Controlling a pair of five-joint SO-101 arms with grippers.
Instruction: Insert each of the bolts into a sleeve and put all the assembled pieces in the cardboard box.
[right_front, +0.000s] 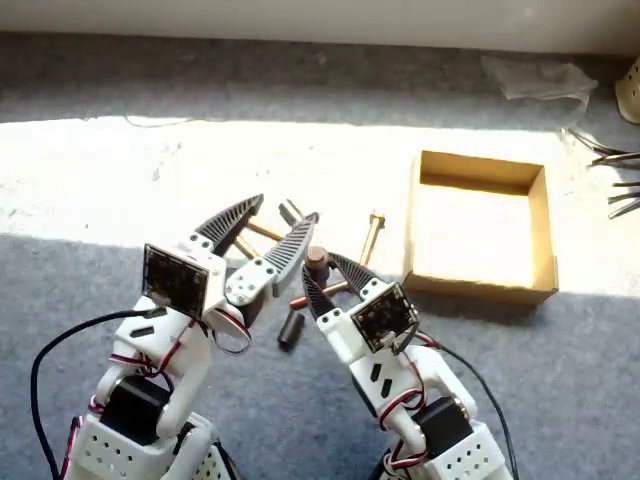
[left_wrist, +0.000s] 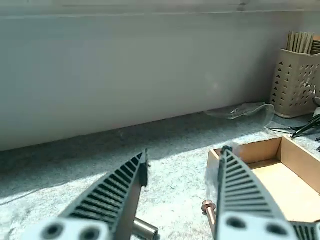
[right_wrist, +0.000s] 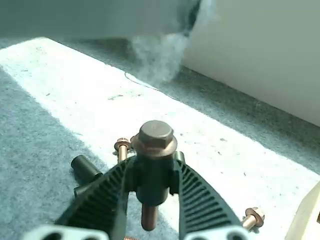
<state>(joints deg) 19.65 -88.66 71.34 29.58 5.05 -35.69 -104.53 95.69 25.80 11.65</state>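
Judging by the box (right_front: 480, 170), nothing is delivered; a sleeved bolt (right_wrist: 155, 137) is clamped by the right tool (right_wrist: 152, 175); left tool (left_wrist: 185, 151) is spread wide.

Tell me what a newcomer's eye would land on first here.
The right gripper is shut on a dark sleeve with a copper bolt through it, head up, over the grey mat. Beside it, the left gripper stands wide open. The cardboard box sits in the sunlit strip just past the right arm.
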